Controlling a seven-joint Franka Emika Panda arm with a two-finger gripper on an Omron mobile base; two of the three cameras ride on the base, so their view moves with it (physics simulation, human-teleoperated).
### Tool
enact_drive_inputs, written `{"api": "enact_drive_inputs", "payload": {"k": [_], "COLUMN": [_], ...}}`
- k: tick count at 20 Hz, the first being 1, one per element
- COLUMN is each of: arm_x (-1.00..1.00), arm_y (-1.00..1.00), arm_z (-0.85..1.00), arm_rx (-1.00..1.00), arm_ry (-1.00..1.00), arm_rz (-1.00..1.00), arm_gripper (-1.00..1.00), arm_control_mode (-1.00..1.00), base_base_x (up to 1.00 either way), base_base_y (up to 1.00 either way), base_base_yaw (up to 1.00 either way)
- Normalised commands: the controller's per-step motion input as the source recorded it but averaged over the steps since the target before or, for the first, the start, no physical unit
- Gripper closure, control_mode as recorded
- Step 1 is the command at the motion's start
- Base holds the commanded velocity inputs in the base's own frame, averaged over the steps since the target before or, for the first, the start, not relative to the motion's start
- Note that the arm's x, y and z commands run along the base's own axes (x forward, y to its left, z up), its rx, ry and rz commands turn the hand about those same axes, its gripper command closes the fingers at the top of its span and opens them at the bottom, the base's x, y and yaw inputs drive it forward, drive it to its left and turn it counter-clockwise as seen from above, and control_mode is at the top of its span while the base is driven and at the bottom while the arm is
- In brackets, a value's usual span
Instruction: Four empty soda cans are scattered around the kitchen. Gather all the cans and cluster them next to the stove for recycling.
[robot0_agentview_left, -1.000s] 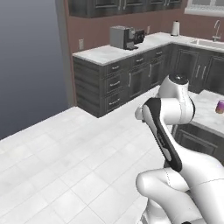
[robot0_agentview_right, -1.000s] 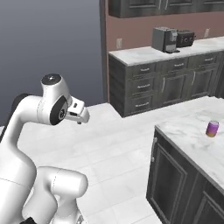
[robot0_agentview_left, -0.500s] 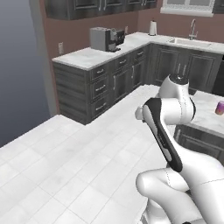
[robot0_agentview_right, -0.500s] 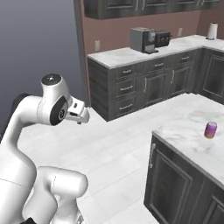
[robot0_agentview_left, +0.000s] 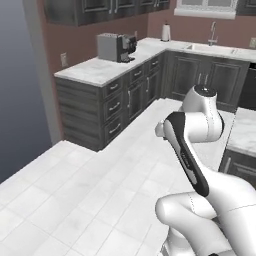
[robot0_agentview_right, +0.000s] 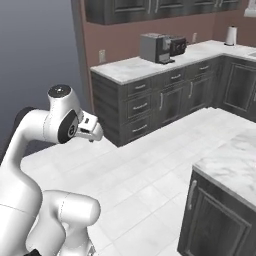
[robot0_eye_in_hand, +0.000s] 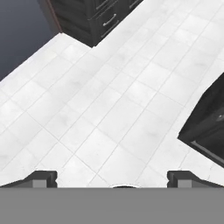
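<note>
Kitchen floor (robot0_eye_in_hand: 109, 109) tiled, white. End effector (robot0_eye_in_hand: 112, 177) spread apart, nothing held. No cans sighted; island cabinet (robot0_eye_in_hand: 210, 122) collision risked if base driven blind.

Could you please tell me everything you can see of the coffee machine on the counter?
The coffee machine is a boxy grey appliance with a darker, black front section. It stands upright on the pale marbled counter, above dark drawer fronts and near the wall with dark upper cabinets. Nothing else touches it. Its finer parts are too small to make out.
</note>
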Motion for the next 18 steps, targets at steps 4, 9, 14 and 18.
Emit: {"api": "enact_drive_inputs", "payload": {"k": [4, 9, 14, 18], "arm_x": [0.0, 0.0, 0.0, 0.0], "arm_y": [0.0, 0.0, 0.0, 0.0], "arm_z": [0.0, 0.0, 0.0, 0.0], "arm_rx": [0.0, 0.0, 0.0, 0.0], "arm_ry": [0.0, 0.0, 0.0, 0.0], "arm_rz": [0.0, 0.0, 0.0, 0.0], "arm_gripper": [-1.0, -1.0, -1.0, -1.0], "arm_control_mode": [1.0, 1.0, 1.0, 1.0], "base_base_x": [0.58, 0.54, 0.48, 0.44], "base_base_y": [0.31, 0.21, 0.2, 0.21], "base_base_yaw": [-0.23, -0.3, -0.32, -0.33]}}
